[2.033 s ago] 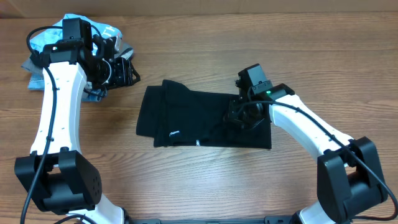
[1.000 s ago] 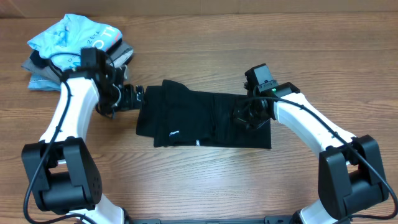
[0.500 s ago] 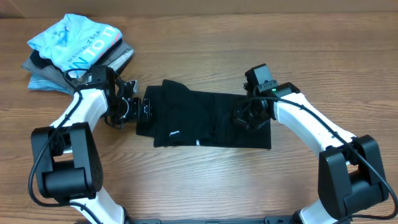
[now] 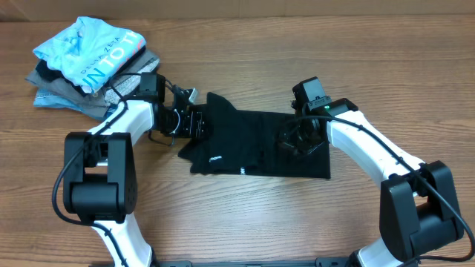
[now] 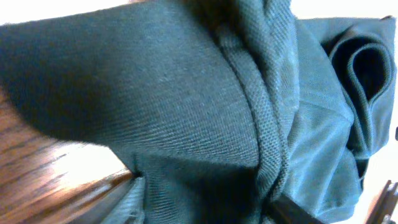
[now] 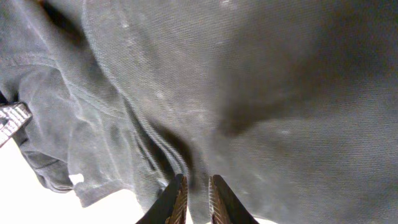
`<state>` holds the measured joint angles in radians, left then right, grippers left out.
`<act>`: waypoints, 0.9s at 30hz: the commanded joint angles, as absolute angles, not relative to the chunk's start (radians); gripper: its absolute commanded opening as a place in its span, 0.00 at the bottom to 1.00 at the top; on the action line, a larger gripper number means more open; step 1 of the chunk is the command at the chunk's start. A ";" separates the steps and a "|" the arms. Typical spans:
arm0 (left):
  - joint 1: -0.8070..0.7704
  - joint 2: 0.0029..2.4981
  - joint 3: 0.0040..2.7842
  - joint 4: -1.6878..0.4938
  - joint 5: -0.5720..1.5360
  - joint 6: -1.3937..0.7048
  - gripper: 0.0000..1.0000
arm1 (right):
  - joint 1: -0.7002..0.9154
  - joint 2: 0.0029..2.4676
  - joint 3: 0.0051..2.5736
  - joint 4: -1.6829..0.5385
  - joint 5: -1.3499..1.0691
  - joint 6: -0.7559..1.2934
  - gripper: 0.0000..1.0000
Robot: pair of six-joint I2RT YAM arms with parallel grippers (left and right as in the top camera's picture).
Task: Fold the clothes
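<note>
The black T-shirt (image 4: 252, 144) lies folded into a band on the middle of the wooden table, with small white print near its front edge. My left gripper (image 4: 194, 122) is at its left end, closing on bunched fabric; in the left wrist view (image 5: 205, 208) the cloth (image 5: 174, 93) fills the frame between the jaws. My right gripper (image 4: 292, 139) presses on the shirt's right part. In the right wrist view its fingers (image 6: 196, 199) are nearly together, pinching a fold of the shirt (image 6: 280, 93).
A light-blue shirt with white lettering (image 4: 85, 52) lies on a pile of grey and denim-blue folded garments (image 4: 48, 93) at the far left corner. Bare wood table (image 4: 245, 215) lies in front of the shirt.
My left gripper moved from the pile to the shirt's left end and pushed it rightward, bunching that end. The right gripper has stayed on the shirt.
</note>
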<state>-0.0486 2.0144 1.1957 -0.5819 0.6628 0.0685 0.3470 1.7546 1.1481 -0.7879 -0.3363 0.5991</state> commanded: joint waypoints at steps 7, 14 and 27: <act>-0.064 2.122 1.123 -0.598 0.518 0.011 0.12 | 0.347 1.739 1.146 -0.804 -0.340 0.599 0.15; 0.021 2.076 1.227 -0.776 0.516 0.036 0.04 | 0.324 1.645 1.147 -0.847 -0.258 0.595 0.15; 0.108 1.904 1.696 -1.281 0.491 0.080 0.04 | 0.168 1.552 1.147 -0.920 -0.228 0.572 0.16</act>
